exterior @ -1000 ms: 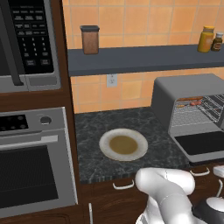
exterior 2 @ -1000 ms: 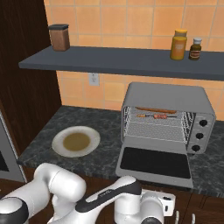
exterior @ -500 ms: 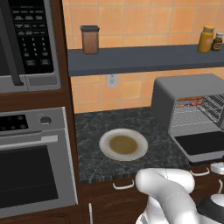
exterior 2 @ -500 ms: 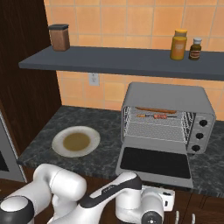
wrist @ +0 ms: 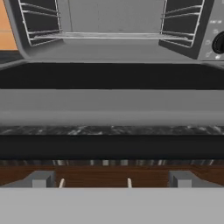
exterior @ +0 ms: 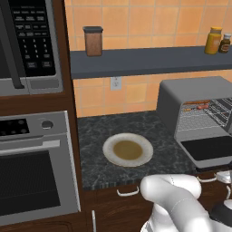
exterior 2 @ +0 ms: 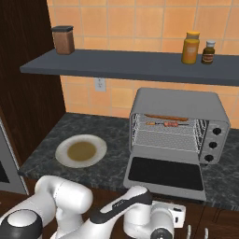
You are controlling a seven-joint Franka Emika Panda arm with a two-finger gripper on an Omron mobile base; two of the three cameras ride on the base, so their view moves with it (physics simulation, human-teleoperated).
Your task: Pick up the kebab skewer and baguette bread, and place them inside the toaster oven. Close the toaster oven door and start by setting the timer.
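Gripper point(wrist: 112, 179) low in front of counter, jaws spread fully wide, nothing between them. Fingertips point(wrist: 41, 178) level w/ cabinet front below counter edge. Oven door point(wrist: 112, 105) dropped flat, just above and ahead of jaws, spanning whole width betw them. Oven point(exterior 2: 179, 123) open beyond door, rack visible. Skewer point(exterior 2: 164, 124) and baguette point(exterior 2: 166, 117) both on rack inside, baguette behind skewer, well ahead of and above jaws. Plate point(exterior 2: 80, 151) bare on counter, off to jaws' left
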